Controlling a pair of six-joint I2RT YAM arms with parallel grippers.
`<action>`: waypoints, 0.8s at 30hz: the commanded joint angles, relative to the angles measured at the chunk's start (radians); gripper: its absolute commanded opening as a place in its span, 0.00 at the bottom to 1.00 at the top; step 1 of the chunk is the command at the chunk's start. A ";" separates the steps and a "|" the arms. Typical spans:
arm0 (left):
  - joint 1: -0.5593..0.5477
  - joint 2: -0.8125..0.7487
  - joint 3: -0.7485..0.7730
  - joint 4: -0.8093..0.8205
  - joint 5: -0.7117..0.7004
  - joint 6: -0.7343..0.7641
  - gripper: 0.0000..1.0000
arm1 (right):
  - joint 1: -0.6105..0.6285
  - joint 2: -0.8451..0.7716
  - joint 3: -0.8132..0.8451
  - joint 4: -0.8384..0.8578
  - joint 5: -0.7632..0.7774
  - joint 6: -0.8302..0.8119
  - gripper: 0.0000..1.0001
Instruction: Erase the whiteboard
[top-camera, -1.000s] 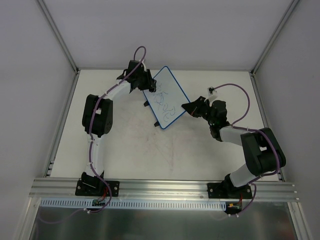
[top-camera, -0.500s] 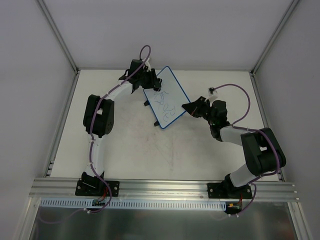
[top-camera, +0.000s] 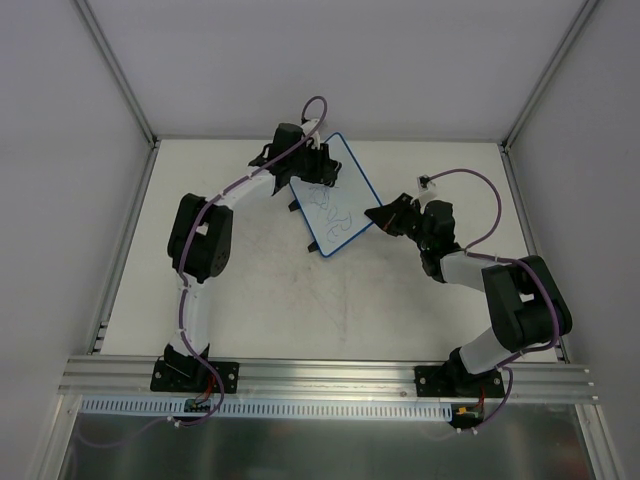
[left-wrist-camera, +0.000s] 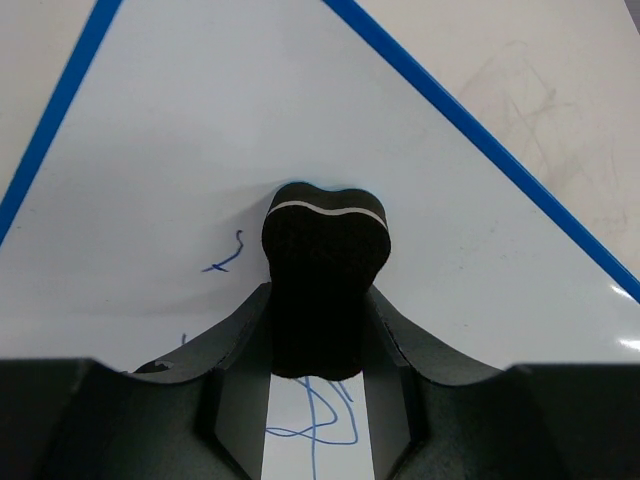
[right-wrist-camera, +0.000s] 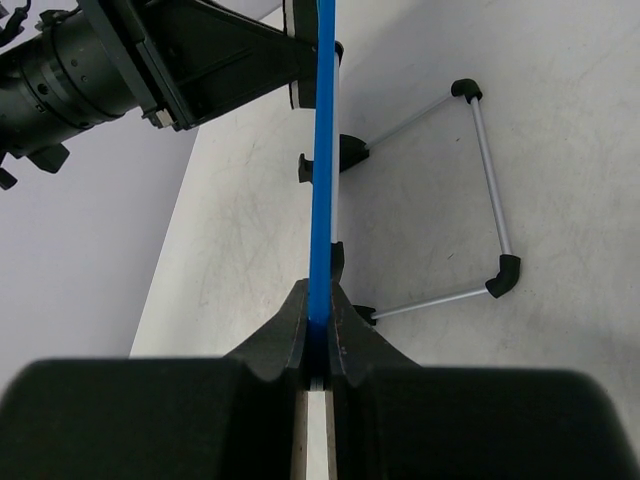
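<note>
The whiteboard (top-camera: 334, 197), white with a thin blue rim and blue scribbles, stands tilted at the table's back centre. My left gripper (top-camera: 312, 160) is over its upper left part, shut on a black bone-shaped eraser (left-wrist-camera: 323, 275) pressed on the board face (left-wrist-camera: 200, 170). Blue scribbles show beside and below the eraser in the left wrist view. My right gripper (top-camera: 378, 216) is shut on the board's right edge. In the right wrist view the blue rim (right-wrist-camera: 322, 150) runs edge-on between my fingers (right-wrist-camera: 340, 330).
The board's folding wire stand (right-wrist-camera: 487, 180) with black corner feet lies on the table behind the board. Metal frame posts stand at the table's back corners (top-camera: 152, 140). A rail (top-camera: 330, 372) runs along the near edge.
My left gripper with the eraser has moved right along the board's upper part. The scribbles near the top have thinned. The right arm has held still.
</note>
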 joint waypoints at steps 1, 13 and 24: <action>-0.131 -0.012 -0.057 -0.029 0.172 0.017 0.00 | 0.034 0.002 0.043 0.078 -0.078 -0.109 0.00; -0.041 -0.119 -0.165 -0.038 0.074 -0.086 0.00 | 0.034 -0.008 0.036 0.075 -0.074 -0.117 0.00; 0.105 -0.496 -0.543 -0.075 -0.119 -0.233 0.00 | 0.034 -0.008 0.035 0.075 -0.074 -0.117 0.00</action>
